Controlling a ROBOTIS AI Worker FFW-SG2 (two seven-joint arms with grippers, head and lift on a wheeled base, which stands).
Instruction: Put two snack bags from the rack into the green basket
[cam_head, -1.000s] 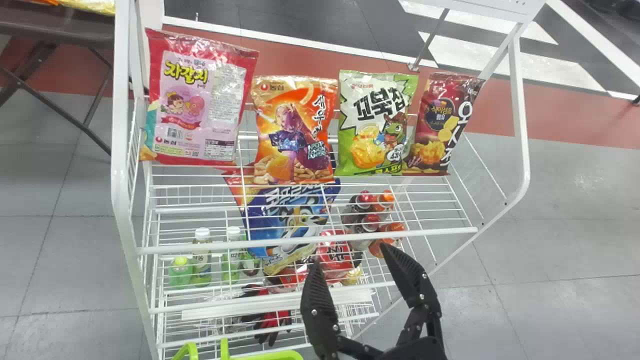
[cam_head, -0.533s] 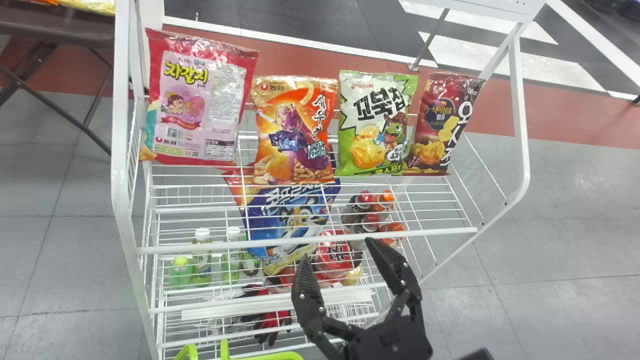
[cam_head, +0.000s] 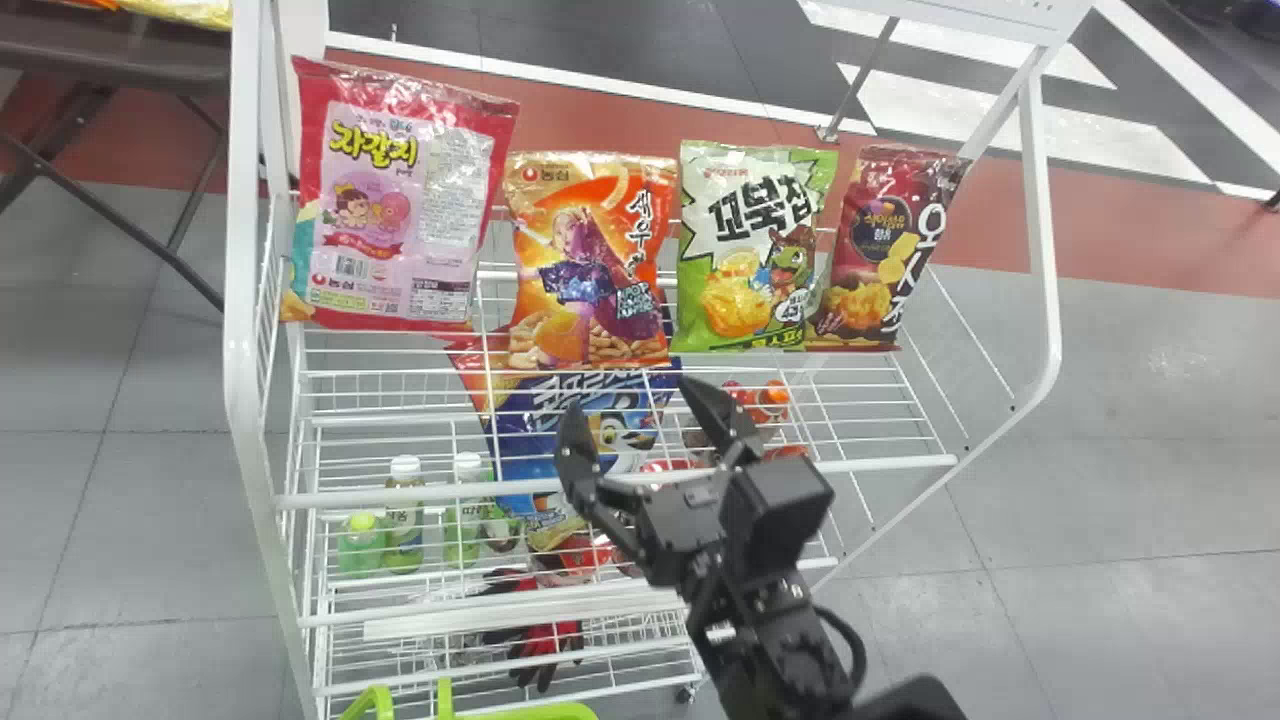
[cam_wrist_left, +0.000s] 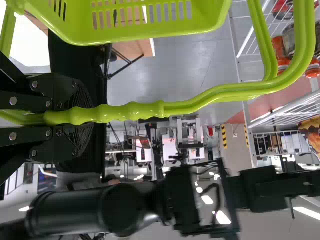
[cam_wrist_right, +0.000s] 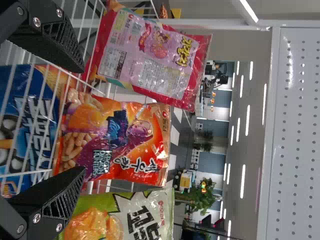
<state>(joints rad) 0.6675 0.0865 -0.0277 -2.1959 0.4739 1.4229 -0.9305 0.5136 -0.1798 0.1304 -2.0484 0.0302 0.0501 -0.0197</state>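
Snack bags (cam_head: 755, 245), four of them, stand in a row on the rack (cam_head: 400, 493) across our head view's upper middle. Below the orange bag (cam_head: 590, 250), near the frame's centre, our right hand (cam_head: 632, 400) is spread wide, holding nothing. Our left hand (cam_wrist_left: 75, 117), at the left wrist view's left edge, is closed around the handle (cam_wrist_left: 132, 111) of the green basket (cam_wrist_left: 150, 31), upper left.

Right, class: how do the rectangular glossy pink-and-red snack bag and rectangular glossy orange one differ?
The pink bag shows a barcode and dense small print; the orange bag shows a figure above snack pieces. The pink bag looks wider than the orange bag. Both stand upright on the white wire rack.
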